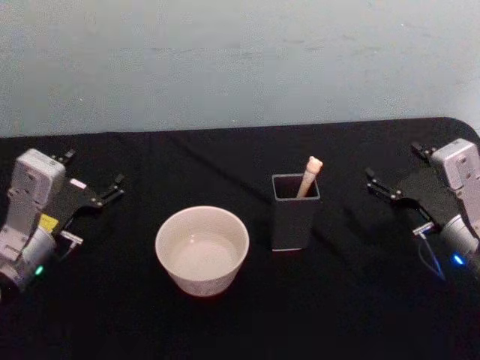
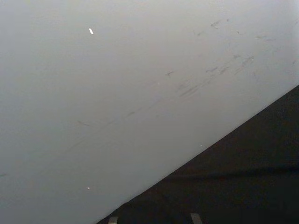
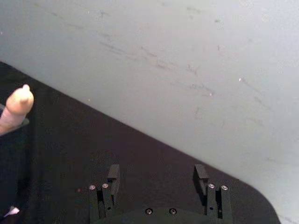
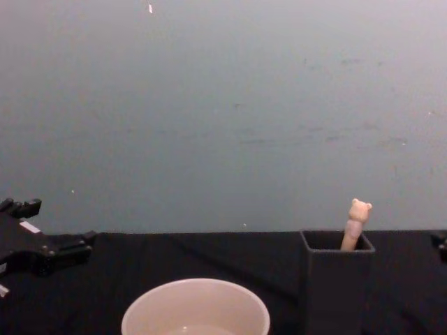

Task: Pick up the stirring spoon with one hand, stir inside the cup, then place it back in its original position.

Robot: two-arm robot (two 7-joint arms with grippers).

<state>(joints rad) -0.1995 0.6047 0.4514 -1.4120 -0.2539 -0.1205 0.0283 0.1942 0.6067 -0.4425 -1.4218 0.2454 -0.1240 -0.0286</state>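
Now left gripper, right gripper — fingers apart, empty.

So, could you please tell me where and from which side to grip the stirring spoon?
Probably the stirring spoon by its cream handle, just under the bear-head knob, where it stands clear of the dark square holder. Come from above with the nearer, open right tool; the holder's walls block a side approach.

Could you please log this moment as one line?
cream bear-topped stirring spoon: in grey square holder; wide cream-white cup: untouched; left gripper: open, left edge; right gripper: open, right edge
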